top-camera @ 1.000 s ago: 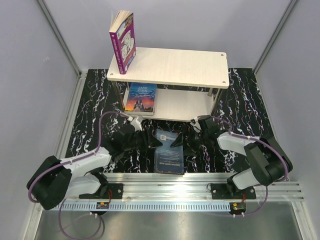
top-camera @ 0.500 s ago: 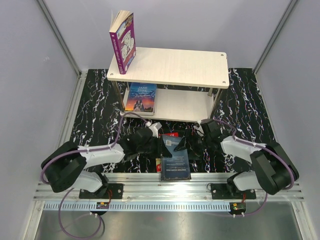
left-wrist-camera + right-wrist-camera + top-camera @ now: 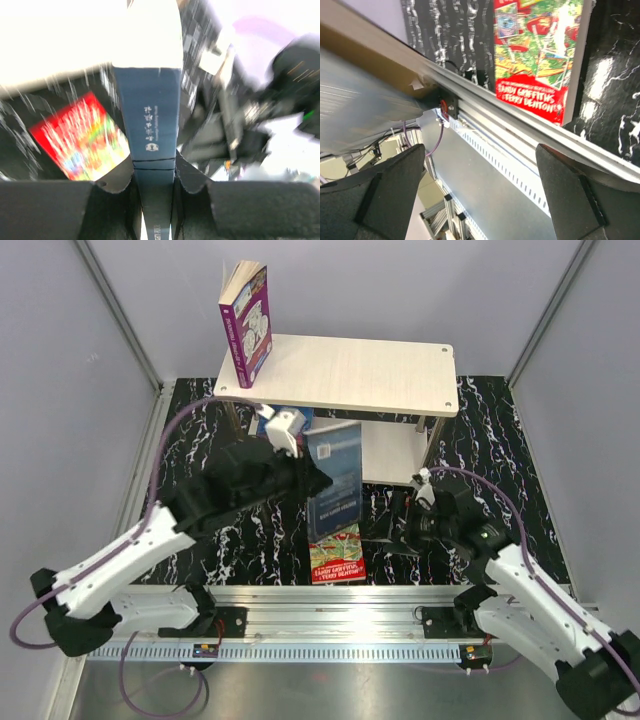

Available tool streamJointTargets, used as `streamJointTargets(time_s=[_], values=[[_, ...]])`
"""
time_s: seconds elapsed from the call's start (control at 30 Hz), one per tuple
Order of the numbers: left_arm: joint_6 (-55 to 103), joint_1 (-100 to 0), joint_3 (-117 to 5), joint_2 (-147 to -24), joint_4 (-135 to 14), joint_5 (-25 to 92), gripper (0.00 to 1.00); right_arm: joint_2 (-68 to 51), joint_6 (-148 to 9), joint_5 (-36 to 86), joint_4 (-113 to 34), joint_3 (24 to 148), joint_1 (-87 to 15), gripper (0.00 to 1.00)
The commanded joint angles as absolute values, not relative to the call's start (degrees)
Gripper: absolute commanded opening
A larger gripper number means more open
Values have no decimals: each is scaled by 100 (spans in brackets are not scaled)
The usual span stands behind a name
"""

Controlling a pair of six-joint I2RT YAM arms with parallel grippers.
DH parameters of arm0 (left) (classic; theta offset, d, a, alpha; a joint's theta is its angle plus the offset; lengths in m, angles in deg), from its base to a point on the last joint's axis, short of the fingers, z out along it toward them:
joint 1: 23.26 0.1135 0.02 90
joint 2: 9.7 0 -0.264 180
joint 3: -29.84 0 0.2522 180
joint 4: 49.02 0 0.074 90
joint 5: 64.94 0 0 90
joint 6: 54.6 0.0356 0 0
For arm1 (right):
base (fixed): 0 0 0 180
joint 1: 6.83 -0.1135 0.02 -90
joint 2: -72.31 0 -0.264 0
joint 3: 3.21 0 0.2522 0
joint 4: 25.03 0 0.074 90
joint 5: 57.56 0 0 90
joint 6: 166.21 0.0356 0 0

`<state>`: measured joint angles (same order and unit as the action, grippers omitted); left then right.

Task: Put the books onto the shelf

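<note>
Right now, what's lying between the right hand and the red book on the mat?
Nothing: the top view shows only a narrow strip of bare black mat between the open right hand and the red book.

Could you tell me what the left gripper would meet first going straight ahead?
Probably the shelf: the left gripper points at its pale boards, with the held dark teal book leading, though depth is unclear.

The left wrist view is motion-blurred; the red-green book shows no readable title there. In the top view, the dark teal book covers its upper part.
</note>
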<state>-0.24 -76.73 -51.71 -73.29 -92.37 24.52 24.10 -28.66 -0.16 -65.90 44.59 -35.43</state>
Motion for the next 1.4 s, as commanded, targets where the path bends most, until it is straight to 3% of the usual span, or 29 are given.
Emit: streamJointTargets(time_s=[0.0, 0.1, 0.27, 0.6, 0.93, 1.37], values=[[1260, -7679, -6859, -7042, -9293, 1593, 0, 2844, -3016, 299, -7552, 4816, -3593, 100], [1832, -7679, -8334, -7497, -9704, 1197, 0, 2977, -3130, 387, -7895, 4852, -3593, 100], [2774, -7679, -9448, -8009, -9374, 522, 0, 2995, -3279, 467, -8167, 4886, -3593, 100], [4840, -7556, -9097, -8870, -6684, -878, 0, 2749, -3385, 502, -8168, 4966, -3593, 100], [4568, -6370, -9203, -9205, -6420, -641, 0, 2670, -3341, 572, -8115, 4904, -3592, 100], [4261, -5877, -8394, -9117, -5655, -605, 0, 2292, -3288, 458, -7747, 4834, -3593, 100]])
